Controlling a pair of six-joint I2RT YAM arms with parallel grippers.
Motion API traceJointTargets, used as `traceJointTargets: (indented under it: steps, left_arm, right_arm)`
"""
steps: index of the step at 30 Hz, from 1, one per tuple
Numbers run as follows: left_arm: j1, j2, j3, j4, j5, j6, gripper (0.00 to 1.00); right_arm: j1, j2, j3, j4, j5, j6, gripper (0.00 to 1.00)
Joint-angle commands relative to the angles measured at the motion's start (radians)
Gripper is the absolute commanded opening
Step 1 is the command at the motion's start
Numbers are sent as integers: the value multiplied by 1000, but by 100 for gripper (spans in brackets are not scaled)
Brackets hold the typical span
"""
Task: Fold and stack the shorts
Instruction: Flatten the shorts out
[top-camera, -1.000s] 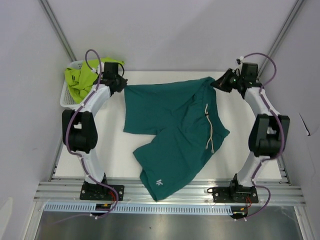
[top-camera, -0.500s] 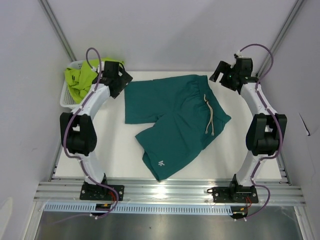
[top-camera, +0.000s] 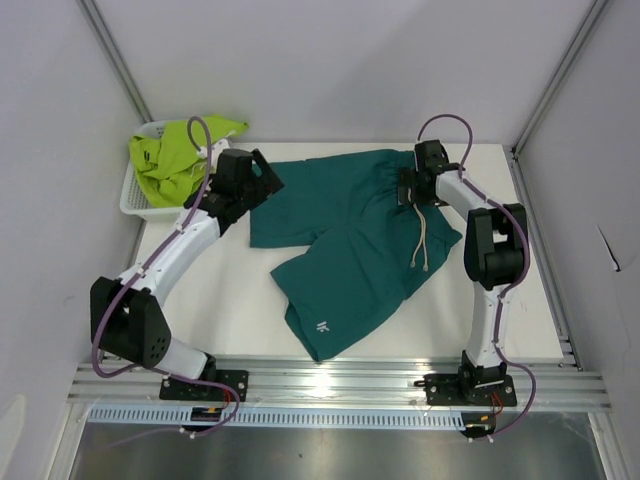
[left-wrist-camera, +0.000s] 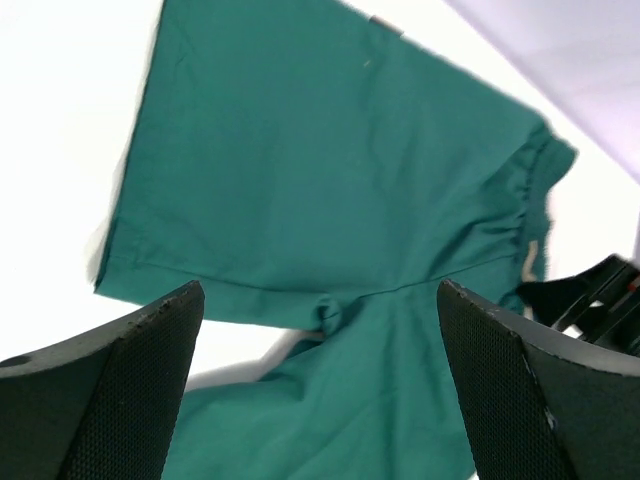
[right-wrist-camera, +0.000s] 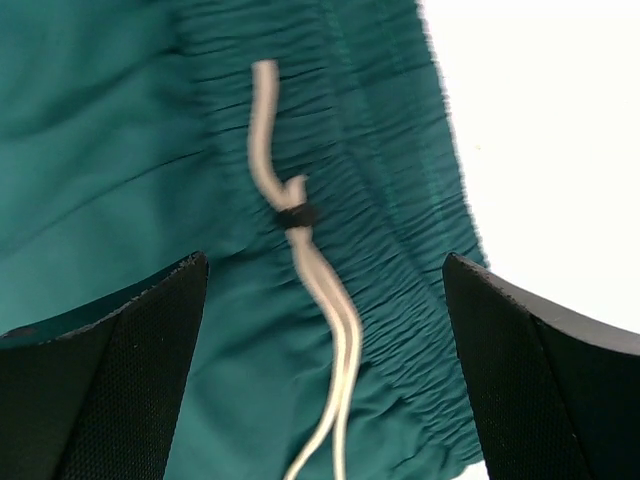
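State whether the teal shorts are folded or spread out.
Spread out: the teal shorts lie flat on the table, both legs apart, drawstring showing.

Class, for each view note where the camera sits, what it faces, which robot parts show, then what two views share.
Top external: above, behind bases, facing down at table; left arm, right arm.
Left wrist: left arm, facing teal shorts; open left fingers.
Right wrist: right arm, facing drawstring; open right fingers.
Shared: teal shorts.

The dark teal shorts (top-camera: 340, 240) have been released at both upper corners and are now settled flat at frame centre. The left gripper (top-camera: 262, 184) and right gripper (top-camera: 408, 188), jaws spread wide, have been brought inward from the upper corners over the fabric.
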Motion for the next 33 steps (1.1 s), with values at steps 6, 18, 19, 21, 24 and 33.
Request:
traceJointTargets:
  steps: [6,18,19,21,24,33]
  left_arm:
    - [-10,-16,-136,129,5,36,99]
    - [-23,19,-93,105,26,58,99]
    - [-23,16,-96,108,28,58,99]
    - [-23,11,-90,108,29,59,99]
    - [-23,10,-91,108,28,62,99]
    - [-23,14,-93,106,25,65,99]
  right_arm:
    - [48,109,158,-63,231,-97,99]
    - [-24,194,279,-118,5,-205,100]
    - [-27,206,295,-132,-13,-217,100]
    - [-33,232,332,-173,-38,-225,100]
    - [-34,303,419,-245,-62,-240,100]
    - [-34,379,456,-300,-108,-213,77]
